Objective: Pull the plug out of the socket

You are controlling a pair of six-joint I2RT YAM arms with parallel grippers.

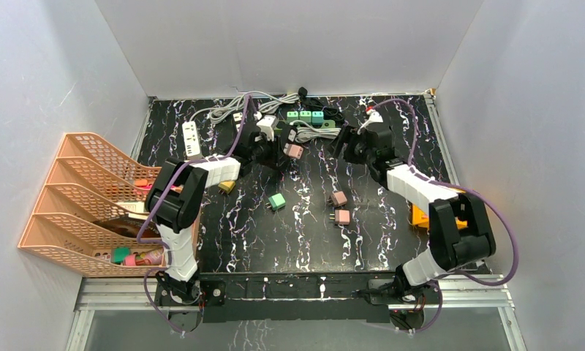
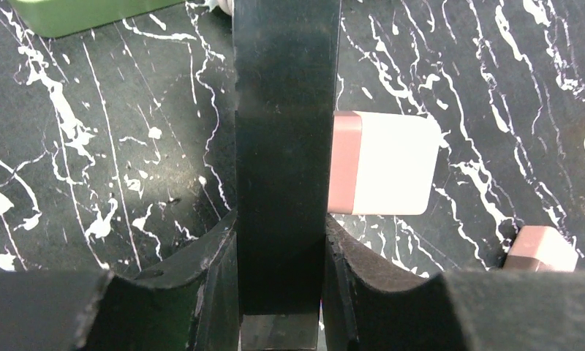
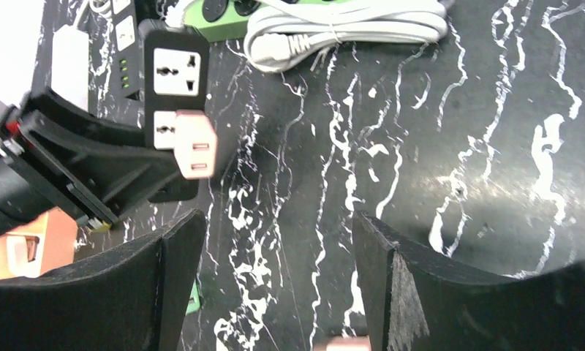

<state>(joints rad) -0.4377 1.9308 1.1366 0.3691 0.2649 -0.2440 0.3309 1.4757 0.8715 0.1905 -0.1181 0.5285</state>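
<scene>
Light, rigid and probably slick-sided, the pink plug (image 3: pixel 196 146) sits seated in the black socket strip (image 2: pixel 286 146), far-centre on the table (image 1: pixel 392 234), which the left gripper (image 2: pixel 281 245) clamps; the right gripper (image 3: pixel 275 227), spread wide and empty, should pinch the plug's flat flanks

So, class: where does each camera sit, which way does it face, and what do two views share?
Top external: above and behind, looking down on the table; left arm and right arm show.
Left wrist: looks along the left gripper, shut on the black power strip.
Right wrist: looks down past the open right gripper at the table.
Shared: both wrist views show the pink plug.
</scene>
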